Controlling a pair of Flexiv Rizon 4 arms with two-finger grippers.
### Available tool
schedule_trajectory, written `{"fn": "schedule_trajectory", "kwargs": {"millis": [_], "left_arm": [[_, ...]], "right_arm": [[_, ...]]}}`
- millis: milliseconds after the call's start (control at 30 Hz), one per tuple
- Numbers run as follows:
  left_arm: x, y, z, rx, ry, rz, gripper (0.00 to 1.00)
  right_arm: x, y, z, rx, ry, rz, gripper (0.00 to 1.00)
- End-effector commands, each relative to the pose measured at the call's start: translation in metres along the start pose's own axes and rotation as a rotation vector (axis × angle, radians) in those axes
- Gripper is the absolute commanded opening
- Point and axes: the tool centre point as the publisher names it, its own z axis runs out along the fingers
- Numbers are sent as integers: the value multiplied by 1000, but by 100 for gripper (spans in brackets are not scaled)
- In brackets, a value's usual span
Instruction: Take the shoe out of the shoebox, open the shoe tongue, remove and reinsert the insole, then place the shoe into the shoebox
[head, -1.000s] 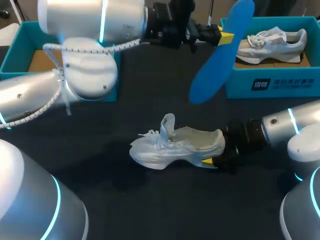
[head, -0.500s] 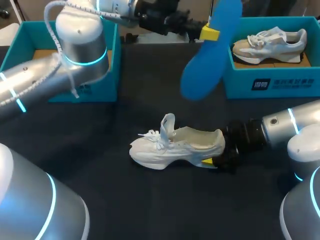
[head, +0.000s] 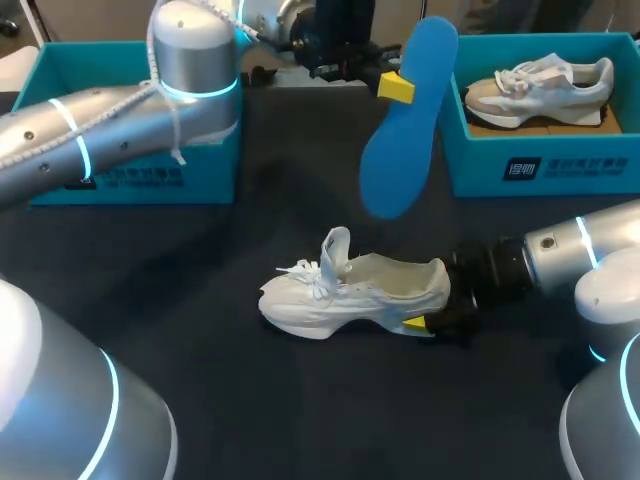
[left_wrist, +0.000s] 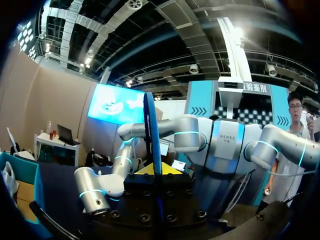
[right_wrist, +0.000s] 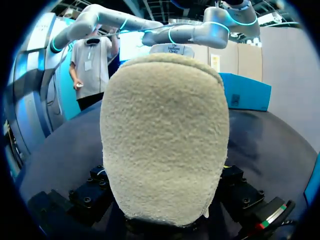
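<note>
White shoe (head: 345, 292): on its sole, mid-table, tongue upright, heel clamped by right gripper (head: 428, 312). Blue insole (head: 398, 140): in the air beyond the shoe, pinched near its upper end by left gripper (head: 398, 86). Teal shoebox (head: 540, 165): far right, holds a second shoe (head: 540, 85).

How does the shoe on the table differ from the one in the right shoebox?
The table shoe is all white, tongue pulled up, heel gripped by the right end effector. The boxed shoe has tan panels, tongue down, untouched in its shoebox. Both are laced sneakers.
</note>
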Motion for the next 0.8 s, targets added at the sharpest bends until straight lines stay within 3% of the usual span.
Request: {"fn": "schedule_trajectory", "kwargs": {"millis": [33, 467, 567, 800], "left_arm": [[-3, 0, -1, -1, 57, 1, 0], [-3, 0, -1, -1, 57, 1, 0], [17, -2, 4, 43, 30, -20, 0], [36, -18, 1, 122, -95, -63, 0]], "right_arm": [[0, -3, 4, 3, -2, 0, 0], [0, -3, 4, 3, -2, 0, 0], [0, -3, 4, 3, -2, 0, 0], [0, -3, 4, 3, -2, 0, 0]]}}
